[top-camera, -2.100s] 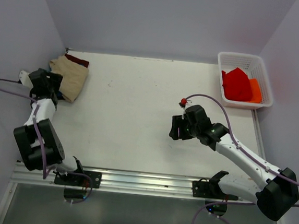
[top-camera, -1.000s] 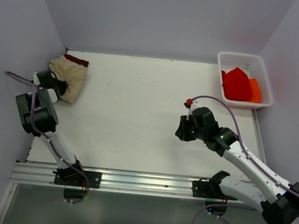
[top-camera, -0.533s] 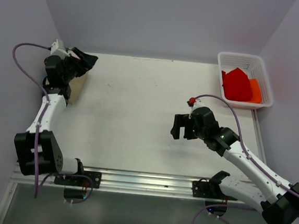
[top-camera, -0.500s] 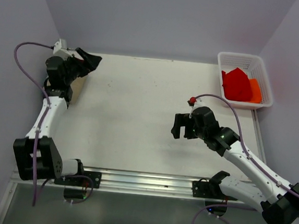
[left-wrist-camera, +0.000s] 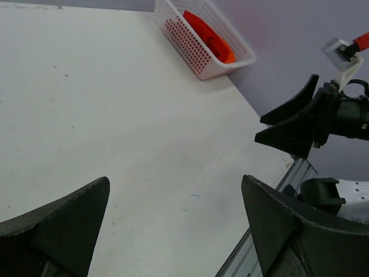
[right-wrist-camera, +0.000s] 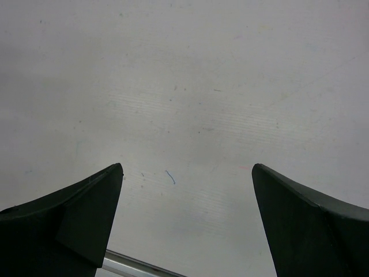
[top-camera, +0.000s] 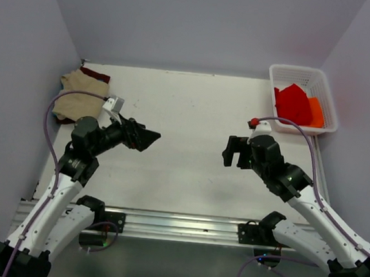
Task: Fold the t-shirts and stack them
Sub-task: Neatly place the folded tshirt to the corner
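Note:
A folded tan t-shirt [top-camera: 80,97] lies at the far left of the white table [top-camera: 181,106], on top of a dark maroon t-shirt [top-camera: 98,75] whose edge shows at the back. My left gripper [top-camera: 151,135] hovers right of that stack, apart from it, pointing toward the table's middle. In the left wrist view it [left-wrist-camera: 176,179] is open over bare table. My right gripper [top-camera: 232,157] hangs at the middle right. In the right wrist view it [right-wrist-camera: 187,165] is open with only table between its fingers.
A white basket [top-camera: 294,70] stands at the far right corner with red cloth [top-camera: 293,104] and orange cloth [top-camera: 316,111] inside; it shows in the left wrist view too [left-wrist-camera: 190,43]. A metal rail [top-camera: 164,222] runs along the near edge. Walls close in on both sides.
My left arm left the tan stack, rose, then swung out to the table's middle left, opening its jaws. My right gripper opened and shifted slightly right. The tan shirt now lies uncovered.

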